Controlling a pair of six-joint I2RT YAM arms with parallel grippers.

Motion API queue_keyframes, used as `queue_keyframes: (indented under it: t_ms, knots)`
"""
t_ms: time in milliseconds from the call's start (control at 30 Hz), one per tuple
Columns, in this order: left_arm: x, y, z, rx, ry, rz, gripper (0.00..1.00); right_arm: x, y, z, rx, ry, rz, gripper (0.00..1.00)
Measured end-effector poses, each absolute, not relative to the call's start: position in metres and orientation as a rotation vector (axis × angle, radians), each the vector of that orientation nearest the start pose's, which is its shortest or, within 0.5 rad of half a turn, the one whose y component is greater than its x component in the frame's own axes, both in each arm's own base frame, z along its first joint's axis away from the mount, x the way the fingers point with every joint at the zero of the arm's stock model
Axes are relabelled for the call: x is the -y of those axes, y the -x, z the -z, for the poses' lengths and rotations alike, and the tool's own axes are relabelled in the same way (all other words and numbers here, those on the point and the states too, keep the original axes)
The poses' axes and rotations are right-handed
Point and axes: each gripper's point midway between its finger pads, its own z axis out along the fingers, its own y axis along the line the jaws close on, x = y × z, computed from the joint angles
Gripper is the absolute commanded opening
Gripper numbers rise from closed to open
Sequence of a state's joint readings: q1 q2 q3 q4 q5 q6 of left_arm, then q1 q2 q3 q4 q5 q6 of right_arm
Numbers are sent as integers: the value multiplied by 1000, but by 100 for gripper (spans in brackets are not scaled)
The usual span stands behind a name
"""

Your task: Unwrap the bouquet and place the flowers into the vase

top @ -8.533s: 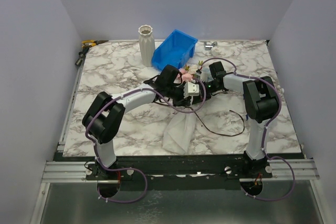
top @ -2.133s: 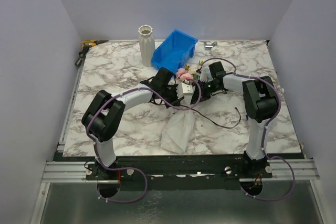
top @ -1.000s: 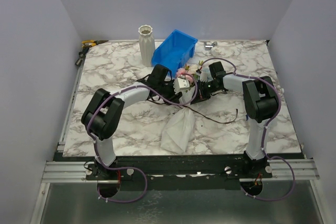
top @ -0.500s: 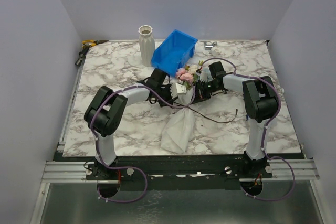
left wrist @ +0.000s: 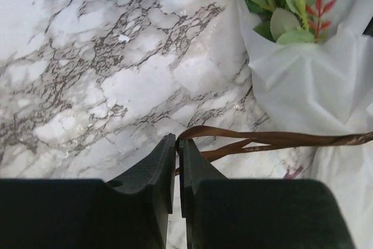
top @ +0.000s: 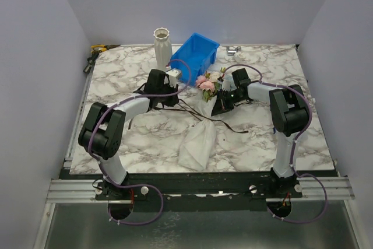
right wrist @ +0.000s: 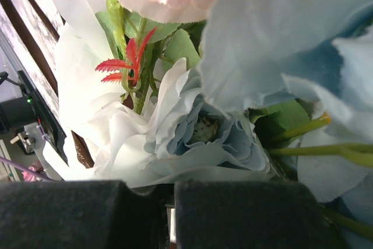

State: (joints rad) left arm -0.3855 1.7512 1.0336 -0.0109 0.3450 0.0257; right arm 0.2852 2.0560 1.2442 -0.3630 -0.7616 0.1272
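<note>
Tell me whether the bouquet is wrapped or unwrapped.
Wrapped: the bouquet lies in its white paper cone; the brown ribbon trails across the table.

Pale lilac walls (top: 233, 4) enclose a grey-veined marble-look table (top: 145, 138) with an aluminium rail (top: 198, 189) at its near edge.

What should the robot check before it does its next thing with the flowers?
1. Left gripper pinches the ribbon: ok, jaws closed on its looped end.
2. Ribbon untied: cannot tell; it lies across the paper.
3. Right gripper shut against the flowers: ok.
4. Paper off the flowers: not ok, wrapped round the stems.
5. Vase upright: ok, beside the blue bin.
</note>
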Motion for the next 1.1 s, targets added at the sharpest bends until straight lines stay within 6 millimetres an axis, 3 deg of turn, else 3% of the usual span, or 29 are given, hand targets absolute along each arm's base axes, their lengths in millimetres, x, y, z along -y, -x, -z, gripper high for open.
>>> queue_keyframes:
  t_ms: [67,167,267,367,433,567,767,867,1000,1100]
  knots:
    - [217,-389,-70,-2245,-530,580,14,-231,-342,-13,-2658,427,-1162,1]
    - [198,-389,-69,-2286,-311,544,24,-230,-342,-13,-2657,427,-1161,1]
    - [167,-390,-64,-2316,-88,478,46,-230,-342,-13,-2657,427,-1161,1]
    - [142,-392,-64,-2320,49,422,53,-230,-342,-13,-2657,427,-1161,0]
    - [136,-395,-67,-2309,60,410,54,-230,-342,-13,-2657,428,-1161,0]
    - [146,-393,-74,-2281,-105,443,49,-231,-342,-13,-2657,427,-1162,1]
    - [184,-369,-84,-2087,-856,562,39,-231,-342,-13,-2656,428,-1162,1]
    - [207,-367,-93,-1926,-1146,571,36,-231,-342,-13,-2656,428,-1162,1]
    - [237,-366,-96,-1739,-1402,579,33,-231,-342,-13,-2656,428,-1162,1]
    - [259,-355,-86,-1644,-1545,605,32,-231,-342,-13,-2656,428,-1162,1]
